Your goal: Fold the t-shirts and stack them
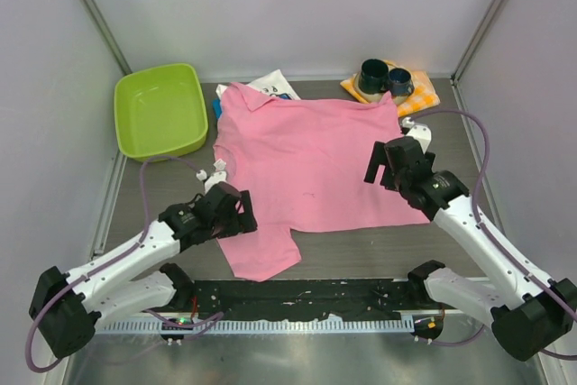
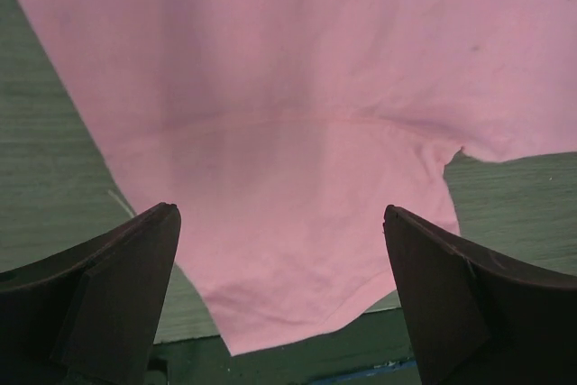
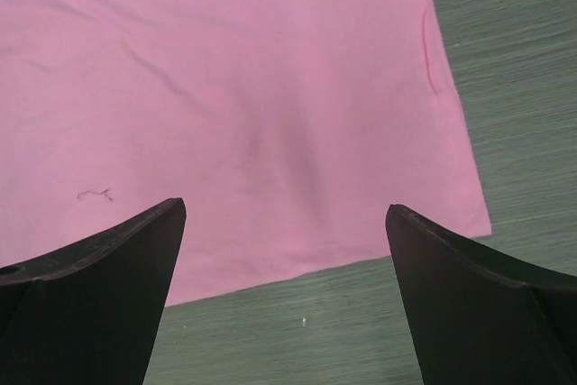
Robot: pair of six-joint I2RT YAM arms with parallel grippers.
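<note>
A plain bright pink t-shirt (image 1: 306,155) lies spread flat across the dark table (image 1: 361,254), one sleeve (image 1: 261,254) reaching toward the near edge. My left gripper (image 1: 242,215) hovers open over that sleeve, which fills the space between its jaws in the left wrist view (image 2: 280,211). My right gripper (image 1: 383,169) is open above the shirt's right hem. The right wrist view (image 3: 286,206) shows the pink hem (image 3: 234,69) and bare table between its jaws. A white printed t-shirt (image 1: 273,85) and a bit of blue cloth (image 1: 216,107) peek out from under the pink shirt's far left corner.
A lime green tub (image 1: 160,110) sits at the back left. At the back right, two dark cups (image 1: 386,79) stand on an orange-and-white checked cloth (image 1: 416,99). A black strip (image 1: 297,293) runs along the near table edge between the arm bases.
</note>
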